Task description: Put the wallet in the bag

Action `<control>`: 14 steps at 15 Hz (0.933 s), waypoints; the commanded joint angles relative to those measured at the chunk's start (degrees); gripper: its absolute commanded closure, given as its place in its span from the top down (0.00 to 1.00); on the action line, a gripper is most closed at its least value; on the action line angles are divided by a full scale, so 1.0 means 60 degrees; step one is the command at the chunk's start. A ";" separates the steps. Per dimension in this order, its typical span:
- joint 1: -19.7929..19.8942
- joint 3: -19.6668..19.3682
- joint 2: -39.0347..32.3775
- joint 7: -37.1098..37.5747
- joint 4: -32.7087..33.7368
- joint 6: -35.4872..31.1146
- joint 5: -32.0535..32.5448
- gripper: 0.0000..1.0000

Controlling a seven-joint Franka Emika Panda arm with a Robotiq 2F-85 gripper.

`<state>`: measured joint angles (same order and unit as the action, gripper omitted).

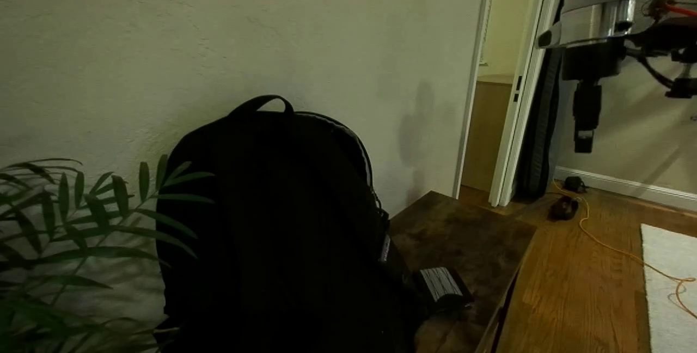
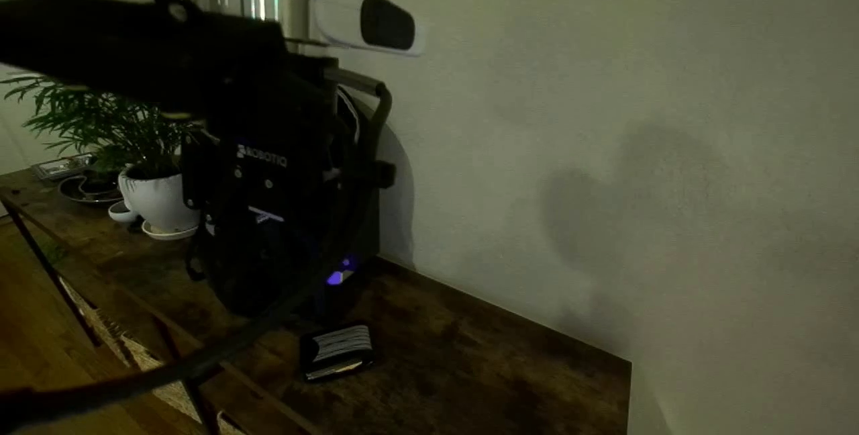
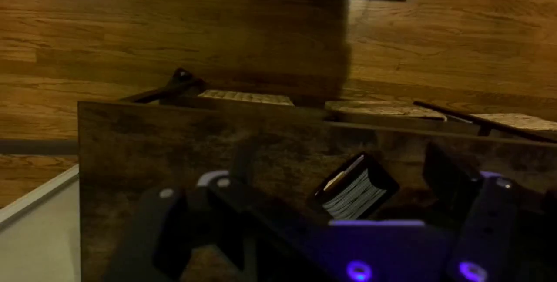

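The wallet (image 3: 357,188) lies flat on the tabletop (image 3: 130,151), outside the bag (image 1: 283,222). It's dark, w/ a grey striped panel & a pale strip along one edge. It's nr the bag's base; can't tell if they touch, as their blacks merge in an exterior view. The claw (image 3: 341,160) is released, fingers (image 3: 449,175) spread wide; in the wrist view the wallet shows btwn them, but well below, apart. In an exterior view the claw hangs high, pointing down. Some purple light on its metal in the wrist view.

Bag: black, upright, next to the wall (image 1: 326,42), handle (image 1: 248,107) on top, pale line down one upper edge; can't tell if it's undone there. Claw & a thick cable (image 2: 221,349) cover much of it in an exterior view.

Also on the tabletop, in an exterior view: plant (image 2: 134,136) in a white pot (image 2: 161,201) on a saucer (image 2: 168,236), w/ a small bowl (image 2: 123,213) & a dark dish (image 2: 80,198) nr it. Its leaves overlap the bag's side in an exterior view. Wood floor (image 3: 174,34) past the tabletop's edge, pale rug (image 1: 661,320) on it. Light's dim, so the bag's details are hard to read.
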<state>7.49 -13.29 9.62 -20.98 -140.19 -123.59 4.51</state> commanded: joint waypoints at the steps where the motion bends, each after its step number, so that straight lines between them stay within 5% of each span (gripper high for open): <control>1: -0.0158 0.0578 -0.0623 0.1175 -0.0342 -0.1630 -0.0133 1.00; 5: -0.0279 0.1102 -0.1350 0.2338 -0.0244 -0.2426 -0.0285 1.00; 14: -0.0171 0.1099 -0.1569 0.1975 -0.0058 -0.2231 -0.0217 1.00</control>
<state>6.48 -6.77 1.01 -9.66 -140.62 -136.23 3.67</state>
